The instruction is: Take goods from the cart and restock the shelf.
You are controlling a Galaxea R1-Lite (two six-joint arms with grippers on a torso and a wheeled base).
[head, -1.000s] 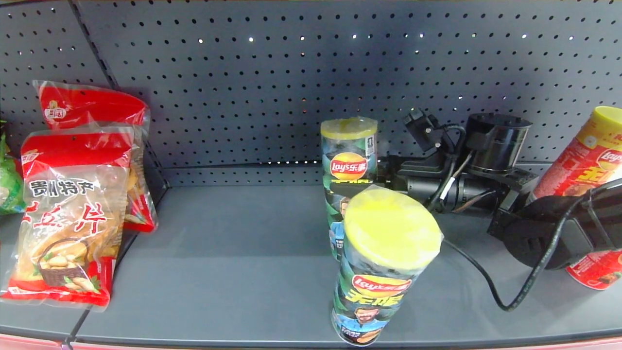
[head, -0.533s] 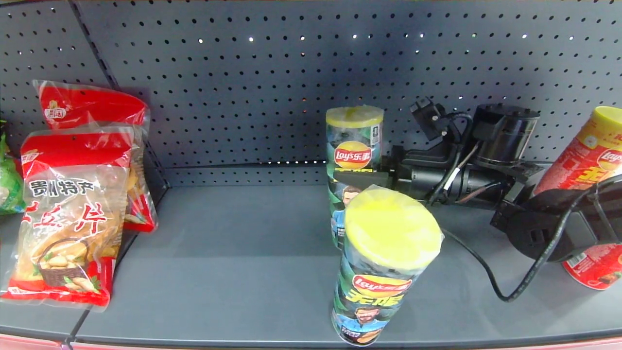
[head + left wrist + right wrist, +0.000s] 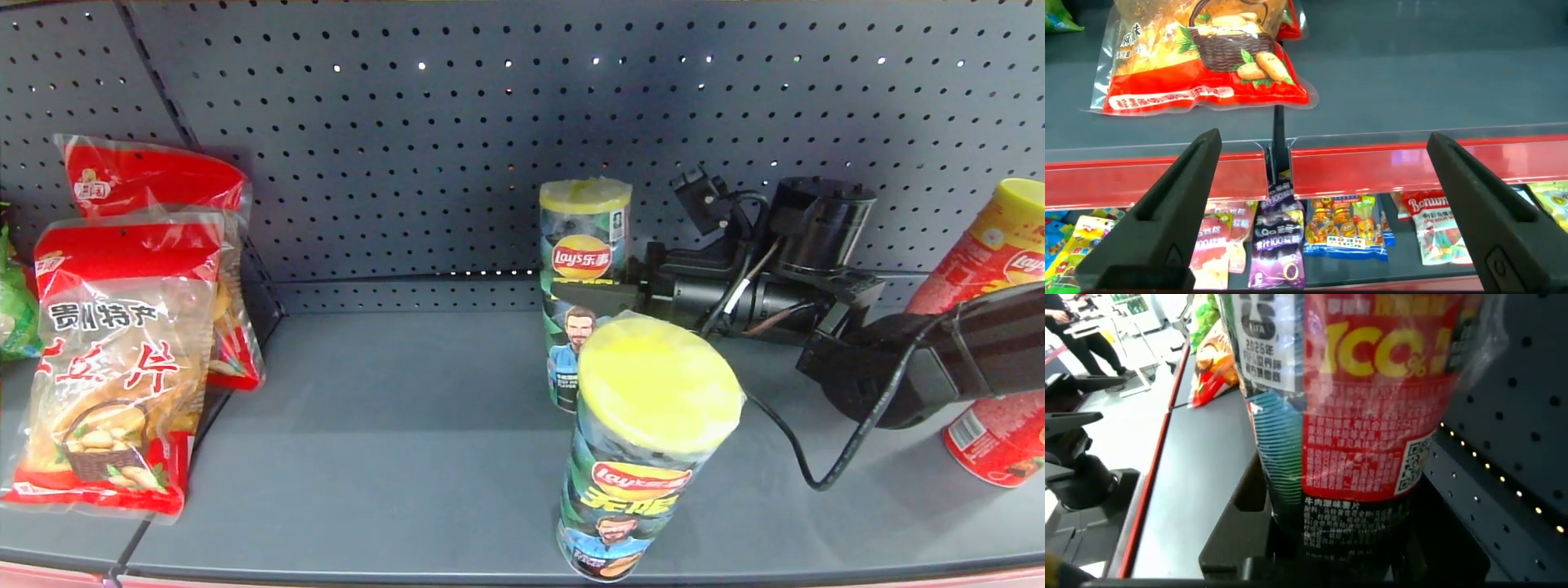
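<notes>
Left gripper [image 3: 1324, 140] hangs spread wide, nothing in it, just off your shelf [image 3: 392, 425] front edge. On it, L to R, you've got crinkly clear-and-red snack bags [image 3: 114, 359], an upright glossy yellow-lidded front tube [image 3: 645, 441], rear tube [image 3: 581, 245] behind it by the pegboard [image 3: 408, 147], clamped by right gripper [image 3: 584, 296] w/ arm lying sideways, red tube [image 3: 992, 261] far R.

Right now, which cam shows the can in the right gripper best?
Head view: the rear can shows nearly whole, upright, right gripper clamped round its middle. Right wrist view gives a close slice of its label. Left wrist view faces the shelf edge and a red bag.
</notes>
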